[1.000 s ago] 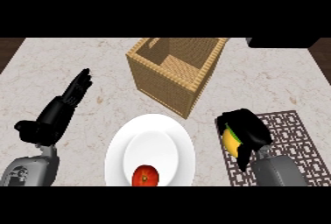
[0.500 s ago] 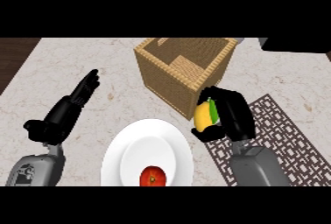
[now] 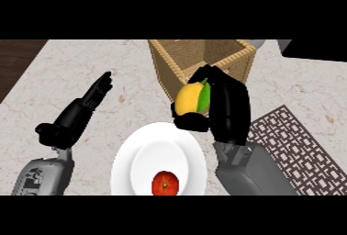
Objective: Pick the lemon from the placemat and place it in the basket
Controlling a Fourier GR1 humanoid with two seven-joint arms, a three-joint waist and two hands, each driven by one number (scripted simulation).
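Observation:
My right hand (image 3: pixel 227 108) is curled round the yellow lemon (image 3: pixel 192 97), which shows a green patch on its side. It holds the lemon in the air just in front of the woven basket (image 3: pixel 169 64), above the basket's near wall. The dark patterned placemat (image 3: pixel 298 147) lies at the lower right with nothing on the part I can see. My left hand (image 3: pixel 81 110) rests open at the left, fingers pointing up and away.
A white plate (image 3: pixel 139 160) sits near the front edge between my forearms, with a red tomato-like fruit (image 3: pixel 165 183) on it. A dark strip of floor shows at the counter's far left edge (image 3: pixel 17 64).
My right hand has carried the lemon up and away from the placemat toward the basket. The left hand has kept its pose.

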